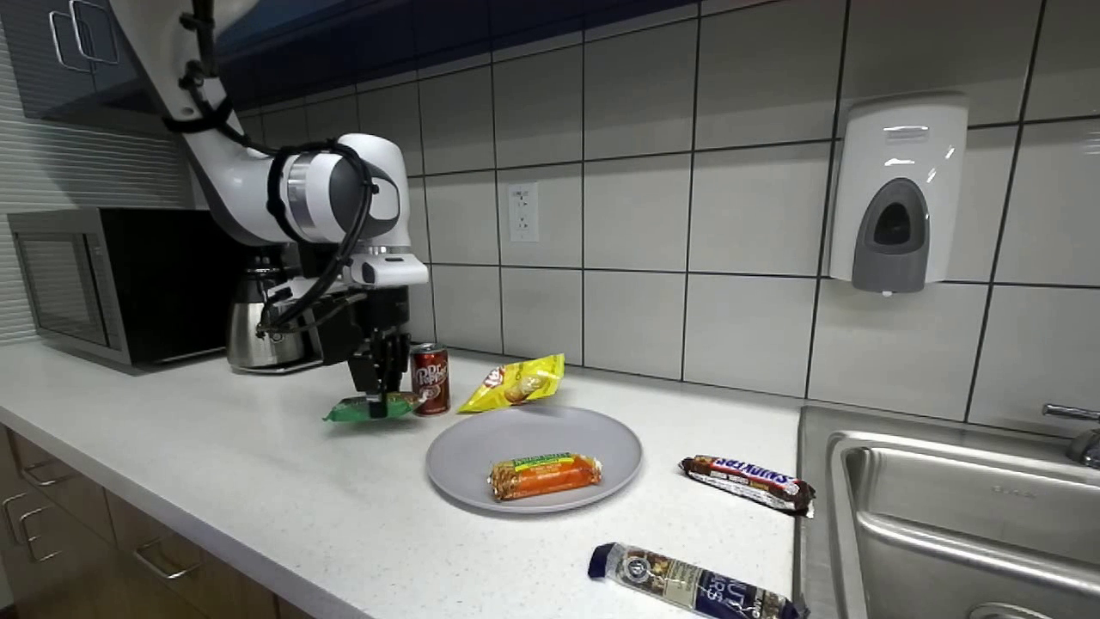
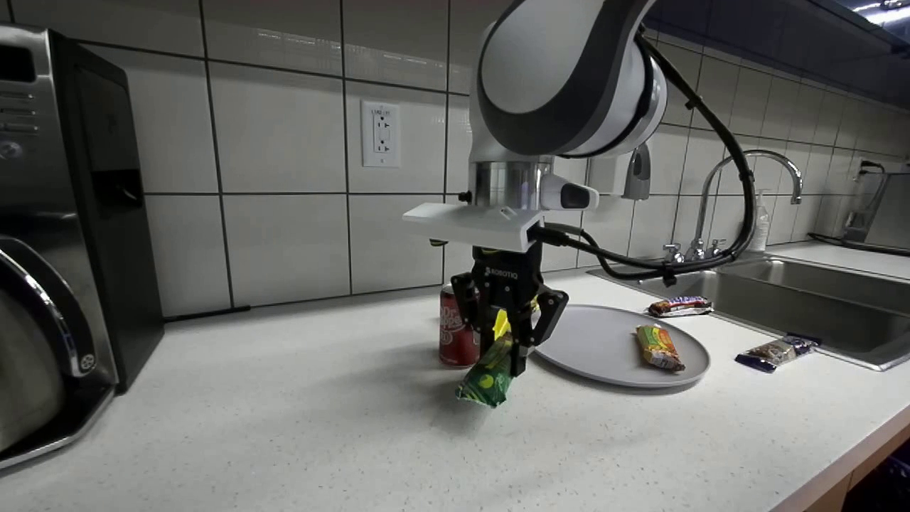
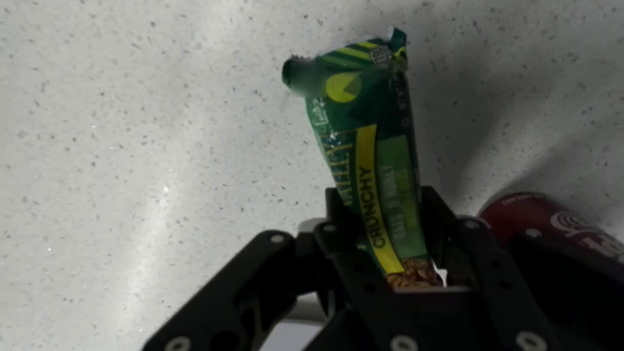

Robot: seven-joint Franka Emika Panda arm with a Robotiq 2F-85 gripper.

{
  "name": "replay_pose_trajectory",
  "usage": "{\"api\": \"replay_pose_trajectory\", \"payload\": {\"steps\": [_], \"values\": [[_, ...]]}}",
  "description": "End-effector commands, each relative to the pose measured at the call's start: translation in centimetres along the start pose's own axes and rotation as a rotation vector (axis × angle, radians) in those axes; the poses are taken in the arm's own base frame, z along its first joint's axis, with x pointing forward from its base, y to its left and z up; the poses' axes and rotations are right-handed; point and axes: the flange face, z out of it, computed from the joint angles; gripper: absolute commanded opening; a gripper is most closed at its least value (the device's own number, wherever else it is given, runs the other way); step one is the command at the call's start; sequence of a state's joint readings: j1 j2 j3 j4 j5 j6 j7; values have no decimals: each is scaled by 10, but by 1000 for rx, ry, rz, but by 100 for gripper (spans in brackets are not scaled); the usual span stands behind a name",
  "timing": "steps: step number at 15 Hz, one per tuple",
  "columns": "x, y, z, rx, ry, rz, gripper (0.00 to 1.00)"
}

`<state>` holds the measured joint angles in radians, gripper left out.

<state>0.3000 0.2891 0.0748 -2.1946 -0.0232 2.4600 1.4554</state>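
Note:
My gripper (image 1: 378, 406) is shut on a green granola bar in a wrapper (image 1: 346, 411), low over the white counter. In an exterior view the fingers (image 2: 503, 355) grip the bar (image 2: 486, 382), with one end tilted down toward the counter and a shadow beneath. In the wrist view the bar (image 3: 373, 146) lies between the fingertips (image 3: 380, 202), its lower end hidden by the gripper. A red Dr Pepper can (image 1: 430, 379) stands upright close beside the gripper; it also shows in the wrist view (image 3: 524, 214). A yellow snack bag (image 1: 517, 383) lies behind, near the wall.
A grey plate (image 1: 454, 451) holds an orange-wrapped bar (image 1: 546, 475). A Snickers bar (image 1: 749, 482) and a nut bar (image 1: 679, 578) lie near the steel sink (image 1: 945, 533). A steel carafe (image 1: 258, 331) and a microwave (image 1: 163, 284) stand at the counter's far end.

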Motion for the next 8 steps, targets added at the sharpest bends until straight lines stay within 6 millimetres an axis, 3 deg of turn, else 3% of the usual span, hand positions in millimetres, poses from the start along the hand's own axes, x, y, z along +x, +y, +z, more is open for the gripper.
{"api": "replay_pose_trajectory", "payload": {"steps": [1,8], "values": [[8,15,-17,21,21,40,16],[27,32,-27,27,32,95,16]]}}
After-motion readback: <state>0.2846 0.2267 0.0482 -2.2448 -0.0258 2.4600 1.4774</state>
